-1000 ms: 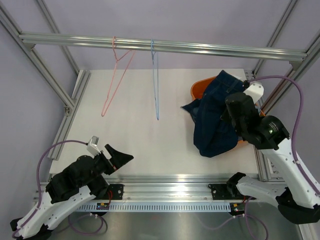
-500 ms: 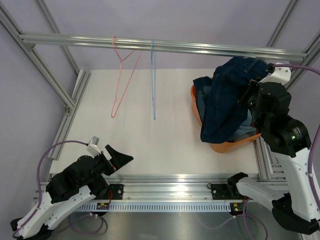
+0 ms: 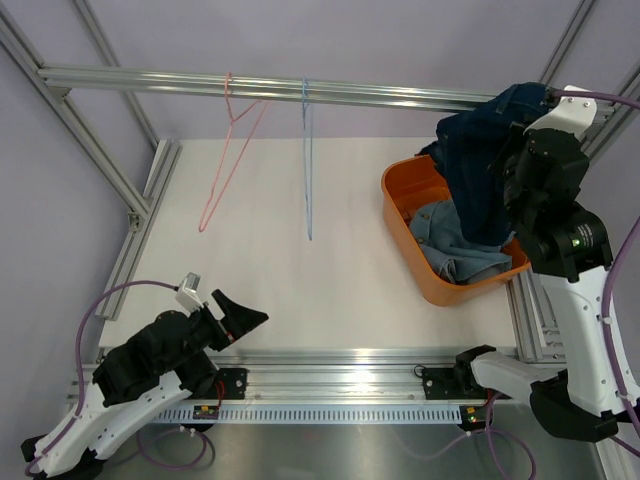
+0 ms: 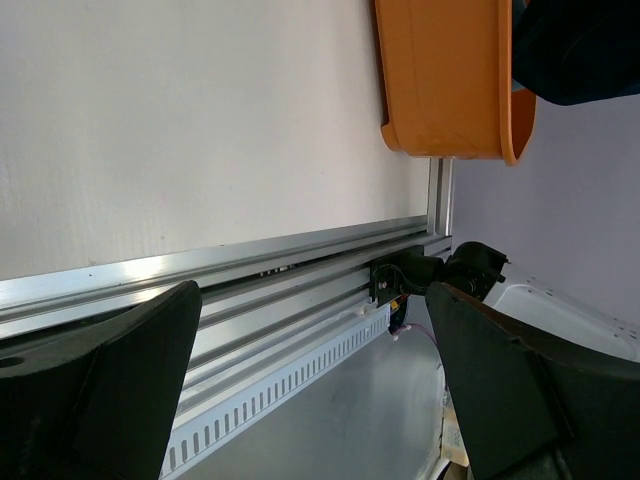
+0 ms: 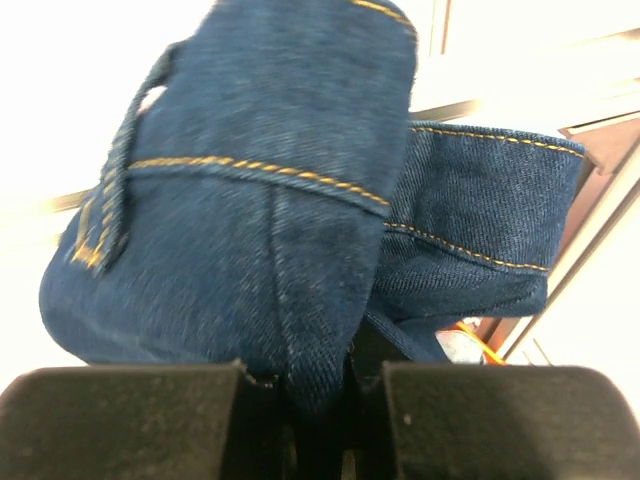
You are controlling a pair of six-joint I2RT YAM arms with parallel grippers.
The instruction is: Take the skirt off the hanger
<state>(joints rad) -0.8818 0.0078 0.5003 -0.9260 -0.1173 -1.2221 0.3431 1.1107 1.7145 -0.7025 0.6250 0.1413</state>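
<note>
Denim skirt pinched tight between right fingers, held above orange bin at tabletop right edge. Near-left corner: left fingers spread wide, empty.

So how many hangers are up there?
2. A pink hanger hangs from the rail toward its left end, and a blue hanger just right of it. Both are bare; none looks hidden.

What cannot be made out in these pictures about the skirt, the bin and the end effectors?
Right end effector tips: top view, behind the arm; right wrist view, buried in the dark skirt.
Orange bin floor: top view, covered by lighter denim; left wrist view, cut off by the top edge.
</note>
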